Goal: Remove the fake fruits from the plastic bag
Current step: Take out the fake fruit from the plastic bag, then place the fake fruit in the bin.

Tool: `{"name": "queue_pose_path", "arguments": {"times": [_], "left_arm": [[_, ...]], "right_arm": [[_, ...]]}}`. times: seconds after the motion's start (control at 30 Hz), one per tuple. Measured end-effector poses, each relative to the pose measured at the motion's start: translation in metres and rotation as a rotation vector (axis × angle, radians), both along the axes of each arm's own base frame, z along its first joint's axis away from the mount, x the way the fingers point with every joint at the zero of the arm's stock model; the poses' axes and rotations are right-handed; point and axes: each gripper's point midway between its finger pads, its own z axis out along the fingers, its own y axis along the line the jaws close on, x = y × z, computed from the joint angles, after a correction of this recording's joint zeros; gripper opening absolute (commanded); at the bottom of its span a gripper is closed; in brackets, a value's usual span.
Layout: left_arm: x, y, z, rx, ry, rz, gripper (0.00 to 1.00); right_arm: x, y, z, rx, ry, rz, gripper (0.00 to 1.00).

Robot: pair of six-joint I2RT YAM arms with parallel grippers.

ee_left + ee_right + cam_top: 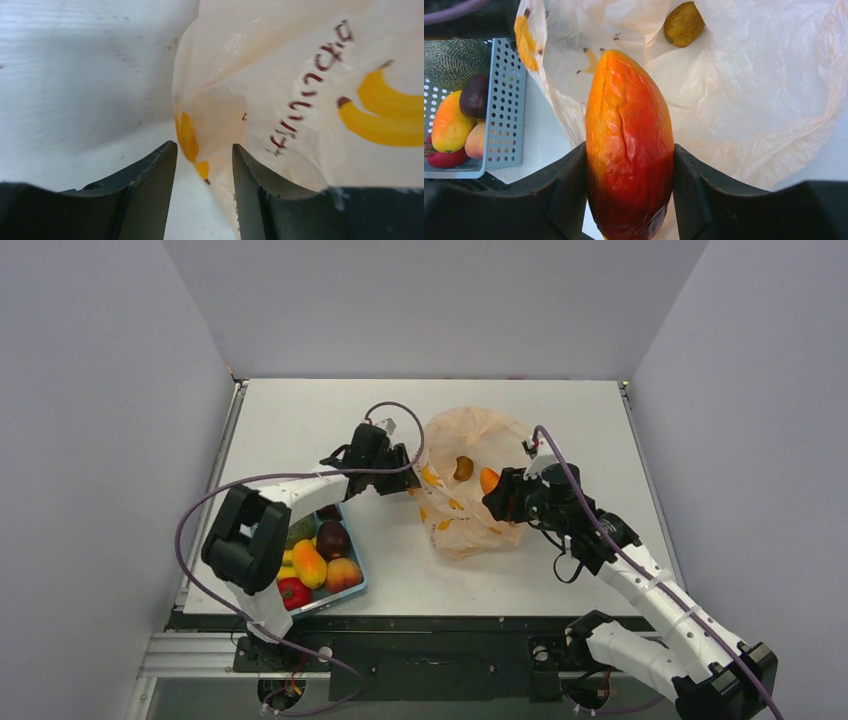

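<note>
The right end effector [630,150] grasps the red-orange fruit [629,110] over the bag [455,530]; the left end effector [203,150] is released, bag edge between its jaws.

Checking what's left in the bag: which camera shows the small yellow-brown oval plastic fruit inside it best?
Right wrist: the small yellow-brown oval plastic fruit lies unobstructed in the thin translucent peach plastic bag, beyond the gripped red-orange pointed fruit. Top external shows only a small blob. Left wrist shows just bag wall.
</note>
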Motion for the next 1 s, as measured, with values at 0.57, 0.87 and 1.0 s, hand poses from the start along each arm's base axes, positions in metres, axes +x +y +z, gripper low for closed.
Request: {"name": "queue_pose_path", "arguments": {"times": [0.57,0.87,1.0], "left_arm": [[-0.122,0.126,0.247,0.002,-0.530,0.129,0.89],[-0.206,0.162,0.292,-0.157,-0.667,0.172,0.97],[-0.224,0.172,0.286,-0.166,-0.648,0.194,0.97]], "right_arm": [[-0.022,0.064,0.041,0.013,-0.078,0.141,0.00],[-0.034,0.184,0.058,0.087,-0.095,0.268,0.02],[-0.034,0.230,0.036,0.124,-0.052,0.286,0.04]]}}
